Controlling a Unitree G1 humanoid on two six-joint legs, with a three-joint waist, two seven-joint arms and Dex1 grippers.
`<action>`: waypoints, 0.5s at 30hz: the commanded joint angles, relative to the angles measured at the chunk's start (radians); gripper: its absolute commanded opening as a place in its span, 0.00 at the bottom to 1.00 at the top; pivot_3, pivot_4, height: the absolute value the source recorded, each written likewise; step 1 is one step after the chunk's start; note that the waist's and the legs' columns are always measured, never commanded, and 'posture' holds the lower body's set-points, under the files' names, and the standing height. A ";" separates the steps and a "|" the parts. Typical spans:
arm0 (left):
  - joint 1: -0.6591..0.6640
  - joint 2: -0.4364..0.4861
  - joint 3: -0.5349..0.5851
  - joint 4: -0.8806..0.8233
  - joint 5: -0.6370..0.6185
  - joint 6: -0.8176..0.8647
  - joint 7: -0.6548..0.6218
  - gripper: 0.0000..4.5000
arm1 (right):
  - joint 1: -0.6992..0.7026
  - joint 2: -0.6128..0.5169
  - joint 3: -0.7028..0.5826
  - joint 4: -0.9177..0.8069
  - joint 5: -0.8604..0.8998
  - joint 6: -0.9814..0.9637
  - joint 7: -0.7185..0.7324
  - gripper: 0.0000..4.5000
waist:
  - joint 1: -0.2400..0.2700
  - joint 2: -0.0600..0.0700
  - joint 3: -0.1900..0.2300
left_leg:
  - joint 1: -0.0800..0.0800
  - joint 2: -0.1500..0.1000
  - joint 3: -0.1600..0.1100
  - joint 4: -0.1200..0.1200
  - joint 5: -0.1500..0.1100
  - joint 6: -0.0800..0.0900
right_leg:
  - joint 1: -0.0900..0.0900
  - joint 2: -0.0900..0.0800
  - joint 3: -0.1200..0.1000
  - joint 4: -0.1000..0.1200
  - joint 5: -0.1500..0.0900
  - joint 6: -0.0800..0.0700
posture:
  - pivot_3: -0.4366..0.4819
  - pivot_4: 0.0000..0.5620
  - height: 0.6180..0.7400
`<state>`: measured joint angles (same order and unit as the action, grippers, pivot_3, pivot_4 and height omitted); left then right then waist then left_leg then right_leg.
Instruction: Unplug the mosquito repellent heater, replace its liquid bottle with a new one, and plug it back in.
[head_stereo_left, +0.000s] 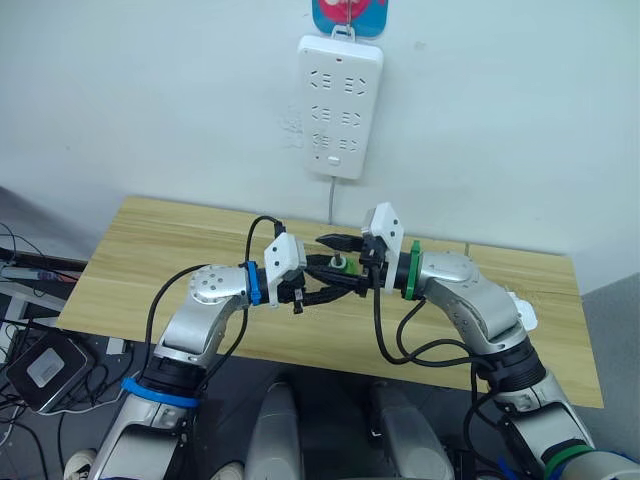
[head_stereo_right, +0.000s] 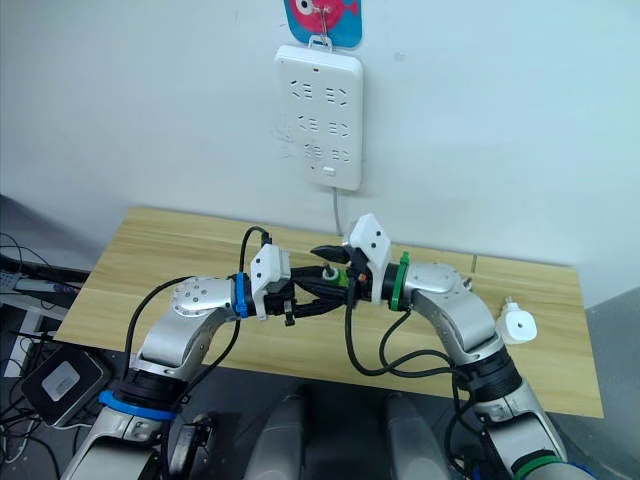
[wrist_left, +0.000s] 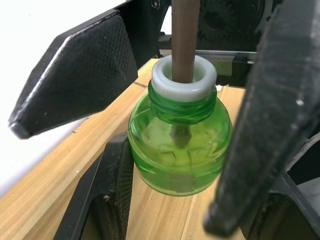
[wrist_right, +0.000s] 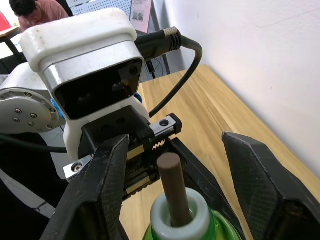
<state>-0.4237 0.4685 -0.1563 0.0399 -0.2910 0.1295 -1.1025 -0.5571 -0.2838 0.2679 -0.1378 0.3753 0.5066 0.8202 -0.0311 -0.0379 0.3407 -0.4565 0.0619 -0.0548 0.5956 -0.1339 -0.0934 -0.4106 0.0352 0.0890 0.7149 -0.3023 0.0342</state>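
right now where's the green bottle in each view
Left eye view: green bottle between the two grippers, above the wooden table.
Right eye view: same spot, below the white power strip.
Left wrist view: centre, brown wick pointing up.
Right wrist view: bottom edge, white collar showing.
Shared landmark: the wick in its white collar.

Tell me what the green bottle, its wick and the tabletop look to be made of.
Green bottle: likely translucent glossy plastic or glass; light passes through, with a moulded threaded neck.
Wick: matte brown rod, possibly porous fibre or carbon; dull, no shine, set in a white collar.
Tabletop: light wood or wood-look laminate; straight grain lines.
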 joint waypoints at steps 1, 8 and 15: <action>0.008 0.005 0.011 -0.043 -0.017 -0.004 -0.001 0.49 | 0.022 -0.021 -0.023 -0.043 0.011 -0.017 0.019 0.68 | 0.000 0.000 -0.001 | 0.000 0.000 0.000 0.000 0.000 0.000 | 0.000 0.000 0.000 0.000 0.000 0.000 | 0.52 0.42 1.00; 0.001 0.008 0.017 -0.031 -0.018 -0.007 -0.003 0.49 | 0.055 -0.068 -0.064 -0.071 0.036 -0.002 0.032 0.68 | 0.000 0.000 -0.005 | 0.000 0.000 0.000 0.001 0.000 0.000 | 0.000 0.000 0.000 0.001 0.000 0.000 | 0.52 0.43 1.00; -0.004 0.005 0.012 -0.029 -0.017 -0.006 -0.004 0.49 | 0.052 -0.051 -0.060 -0.070 0.035 -0.011 0.037 0.42 | 0.000 0.001 -0.012 | 0.000 0.000 0.000 0.002 0.000 0.000 | 0.001 0.000 0.000 0.001 0.000 0.000 | 0.51 0.43 1.00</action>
<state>-0.4249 0.4773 -0.1429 0.0453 -0.2918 0.1352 -1.0987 -0.5031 -0.3405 0.2193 -0.1641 0.3911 0.5079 0.8530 -0.0316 -0.0374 0.3291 -0.4562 0.0620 -0.0549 0.5983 -0.1340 -0.0931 -0.4096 0.0356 0.0892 0.7160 -0.3022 0.0341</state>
